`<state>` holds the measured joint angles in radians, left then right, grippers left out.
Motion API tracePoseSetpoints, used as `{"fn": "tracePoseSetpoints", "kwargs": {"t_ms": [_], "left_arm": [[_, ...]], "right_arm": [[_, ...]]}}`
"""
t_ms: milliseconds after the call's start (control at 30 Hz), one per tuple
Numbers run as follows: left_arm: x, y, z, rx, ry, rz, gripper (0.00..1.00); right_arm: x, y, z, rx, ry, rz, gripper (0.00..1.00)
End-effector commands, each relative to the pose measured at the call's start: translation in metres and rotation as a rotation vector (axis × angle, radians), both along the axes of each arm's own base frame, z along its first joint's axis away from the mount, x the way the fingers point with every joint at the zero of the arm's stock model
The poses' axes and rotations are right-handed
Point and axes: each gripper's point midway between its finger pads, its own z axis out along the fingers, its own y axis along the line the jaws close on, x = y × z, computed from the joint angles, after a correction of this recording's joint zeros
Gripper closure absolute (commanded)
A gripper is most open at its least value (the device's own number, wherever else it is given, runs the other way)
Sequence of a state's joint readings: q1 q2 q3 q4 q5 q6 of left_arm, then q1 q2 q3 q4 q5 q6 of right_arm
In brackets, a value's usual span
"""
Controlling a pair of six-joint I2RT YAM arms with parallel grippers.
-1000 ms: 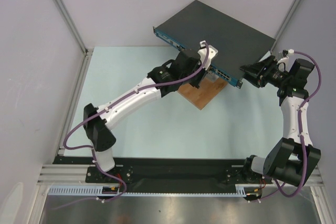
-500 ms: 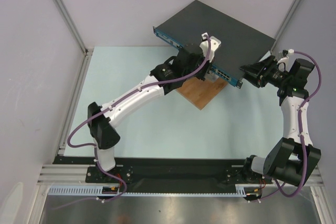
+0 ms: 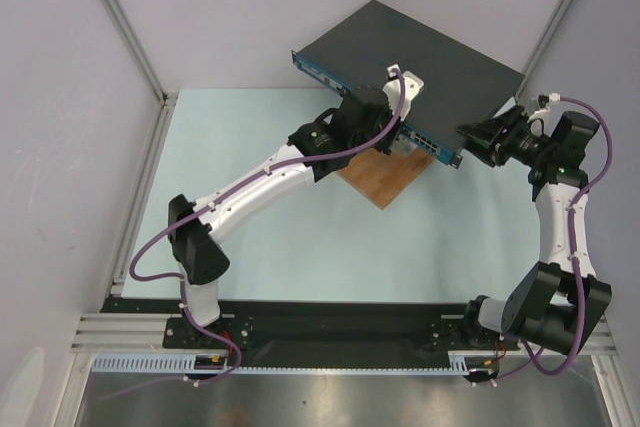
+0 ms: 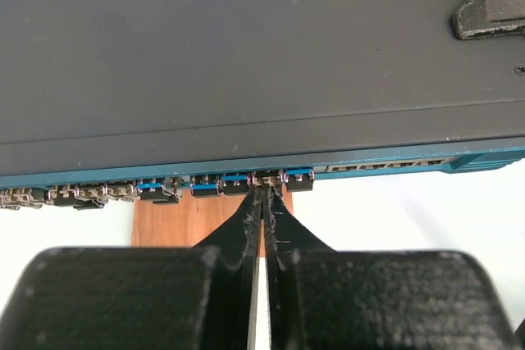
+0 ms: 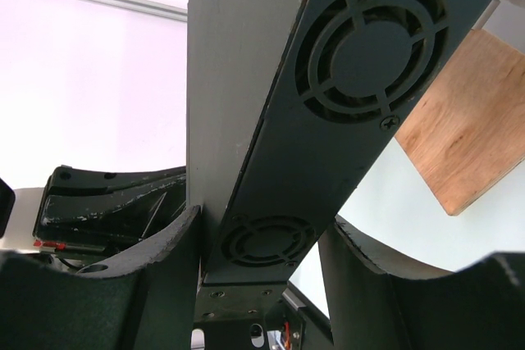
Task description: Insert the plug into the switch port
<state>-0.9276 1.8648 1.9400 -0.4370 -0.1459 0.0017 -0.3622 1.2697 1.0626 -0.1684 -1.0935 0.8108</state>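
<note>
The switch is a flat dark grey box with a blue front face, tilted, its front resting over a brown wooden board. My left gripper is at that face. In the left wrist view its jaws are pinched together on a small plug that sits in the row of ports among blue-tabbed plugs. My right gripper clamps the switch's right end. In the right wrist view its fingers straddle the fan-vented side.
The wooden board lies under the switch front on the pale blue table. Grey walls and aluminium frame posts enclose the back and sides. The arm bases sit on a black rail at the near edge.
My left gripper has moved slightly up and right, closer against the switch's front face. The right arm and the switch have not moved.
</note>
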Motion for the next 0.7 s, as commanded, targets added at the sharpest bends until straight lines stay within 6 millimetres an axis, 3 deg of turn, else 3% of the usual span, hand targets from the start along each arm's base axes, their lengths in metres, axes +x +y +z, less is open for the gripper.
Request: {"fn": "tracePoseSetpoints", "kwargs": {"t_ms": [0,133,367,667], "left_arm": [[0.000,0.009,0.061,-0.090,-0.118,-0.008,0.93],[-0.013,0.012,0.052,-0.052,-0.072,-0.051,0.90],[-0.018,0.013,0.021,0.001,0.011,-0.054,0.91],[-0.002,0.006,0.012,0.014,-0.011,-0.009,0.91]], "right_arm": [[0.005,0.007,-0.002,-0.113,-0.112,0.051,1.00],[0.005,0.008,-0.002,-0.110,-0.110,0.050,1.00],[0.005,0.007,-0.002,-0.111,-0.104,0.046,1.00],[0.007,0.007,-0.004,-0.110,-0.096,0.046,1.00]]}}
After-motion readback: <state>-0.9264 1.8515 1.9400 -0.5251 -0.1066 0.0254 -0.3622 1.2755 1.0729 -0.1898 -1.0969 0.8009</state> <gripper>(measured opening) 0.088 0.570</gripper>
